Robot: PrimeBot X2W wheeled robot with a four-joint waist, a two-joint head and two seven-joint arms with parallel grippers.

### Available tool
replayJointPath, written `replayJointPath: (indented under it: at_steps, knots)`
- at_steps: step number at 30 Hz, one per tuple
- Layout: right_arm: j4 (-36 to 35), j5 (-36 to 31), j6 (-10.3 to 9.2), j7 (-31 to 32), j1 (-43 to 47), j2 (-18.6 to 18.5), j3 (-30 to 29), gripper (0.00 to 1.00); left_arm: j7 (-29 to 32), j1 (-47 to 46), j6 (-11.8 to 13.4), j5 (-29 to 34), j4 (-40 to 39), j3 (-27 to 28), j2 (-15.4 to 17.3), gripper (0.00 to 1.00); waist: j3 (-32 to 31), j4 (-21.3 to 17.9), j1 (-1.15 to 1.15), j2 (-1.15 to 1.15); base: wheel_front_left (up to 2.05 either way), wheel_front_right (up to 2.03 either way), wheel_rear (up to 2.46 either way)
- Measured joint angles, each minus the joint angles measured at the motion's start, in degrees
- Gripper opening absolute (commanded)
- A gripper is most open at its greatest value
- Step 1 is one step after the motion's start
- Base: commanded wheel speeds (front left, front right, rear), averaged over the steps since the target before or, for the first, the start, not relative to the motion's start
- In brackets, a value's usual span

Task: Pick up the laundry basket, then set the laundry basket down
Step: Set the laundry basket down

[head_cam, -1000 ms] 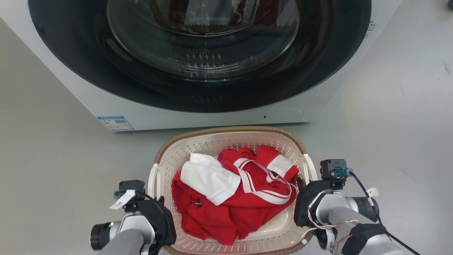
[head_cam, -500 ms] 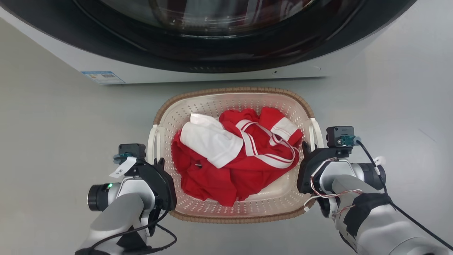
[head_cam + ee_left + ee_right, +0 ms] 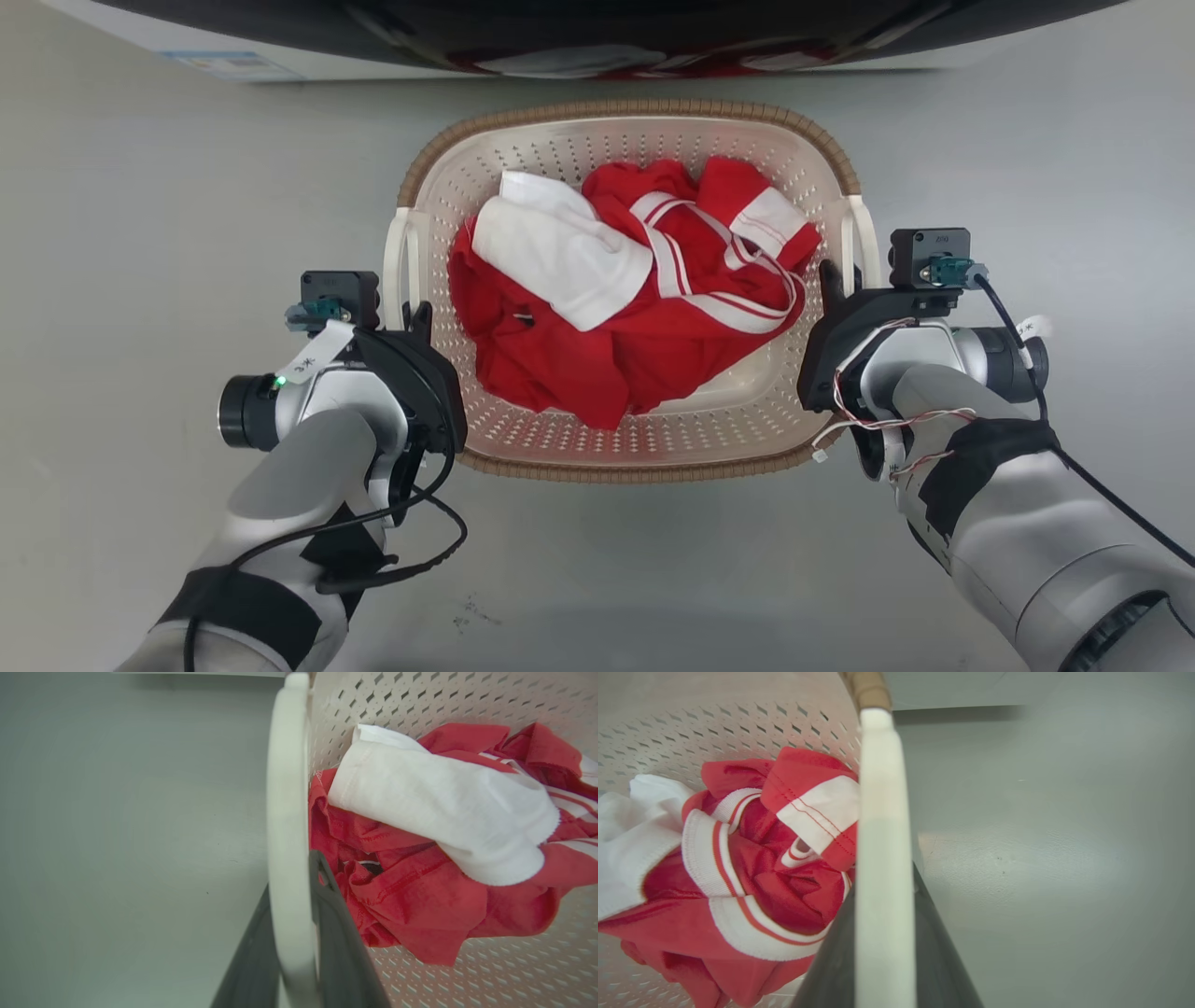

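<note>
The left claw sits at the middle left of the head view, its two dark fingers closed around the white left handle of the laundry basket. In the left wrist view one finger lies on each side of the loop, tight against it. The right claw, at the middle right, mirrors this and grasps the right handle. The right wrist view shows that loop running straight up between its fingers.

Holding both handles at the same height probably keeps the basket level, so the load does not slide. That load is a crumpled red garment with white stripes and a white garment lying on it toward the upper left. Both lie below the brown rim, clear of the fingers.

The basket fills the upper centre of the head view, squarely between the two forearms. Whether its base touches the floor cannot be told from these views.

Its far rim lies near the washing machine, whose lower edge crosses the top of the frame, so room is tightest that way. To the left, the right and the bottom of the frame the grey floor is bare. A black cable loops from the left forearm at the lower left, apart from the basket.
</note>
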Motion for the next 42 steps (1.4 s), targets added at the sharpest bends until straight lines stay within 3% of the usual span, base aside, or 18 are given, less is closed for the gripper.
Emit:
replayJointPath:
  at_steps: [11,24,26,27,28,29,31,32,33,35,42]
  knots:
    - [1.4,-0.3,0.01,-2.5,-2.7,0.0,-0.3,0.0,-1.8,-3.7,-0.1,0.9,0.8,-0.2,-0.2,0.0,6.7,1.4,0.0,0.0,0.0,0.0,0.0]
    - [1.5,-0.8,0.02,-3.8,-3.4,0.0,-0.2,0.0,-3.5,-5.4,-1.1,1.3,2.6,-0.4,-0.5,0.0,8.1,2.4,-0.01,-0.01,0.0,0.0,0.0]
    - [1.6,-1.1,0.02,-3.9,-3.4,0.0,-0.1,0.16,-3.6,-5.4,-1.1,1.3,2.8,-0.4,-0.5,0.0,8.0,2.5,-0.02,-0.01,0.0,0.0,0.0]
    - [1.7,-1.1,0.02,-4.0,-3.4,0.0,-0.1,0.34,-3.6,-5.4,-1.1,1.3,3.1,-0.4,-0.6,0.0,7.9,2.5,-0.02,-0.01,0.0,0.0,0.0]
    - [1.8,-1.2,0.02,-4.0,-3.4,0.0,0.0,0.45,-4.0,-5.5,-1.1,1.3,3.3,-0.4,-0.6,0.04,7.9,2.5,-0.02,-0.01,0.0,0.0,0.0]
    - [1.9,-1.3,0.02,-4.1,-3.4,0.0,0.1,0.62,-4.3,-5.6,-1.1,1.3,3.4,-0.4,-0.7,0.28,7.8,2.5,-0.02,-0.01,0.0,0.0,0.0]
    - [1.9,-1.3,0.02,-4.4,-3.4,0.0,0.2,1.0,-4.4,-6.3,-1.0,1.3,3.8,-0.4,-0.8,0.4,7.7,2.6,-0.01,-0.01,0.0,0.0,0.0]
    - [2.0,-1.3,0.02,-4.4,-3.4,0.0,0.2,1.0,-4.5,-6.5,-1.0,1.3,3.9,-0.3,-0.7,0.5,7.7,2.6,-0.01,-0.01,0.0,0.0,0.0]
    - [2.2,-1.5,0.02,-4.4,-3.4,0.0,0.4,1.0,-4.5,-6.5,-1.0,1.3,4.0,-0.3,-0.7,0.87,7.6,2.6,-0.01,-0.01,0.0,0.0,0.0]
    - [2.4,-2.1,0.02,-4.5,-3.5,0.1,0.7,1.0,-4.5,-6.5,-1.0,1.3,4.2,-0.1,-0.8,1.0,7.5,2.6,-0.01,-0.01,0.0,0.0,0.0]
    - [3.2,-2.2,0.02,-4.9,-3.6,0.1,0.9,1.0,-5.0,-6.5,-0.8,1.2,4.7,0.3,-1.0,1.0,6.9,2.7,-0.02,-0.01,0.0,0.0,0.0]
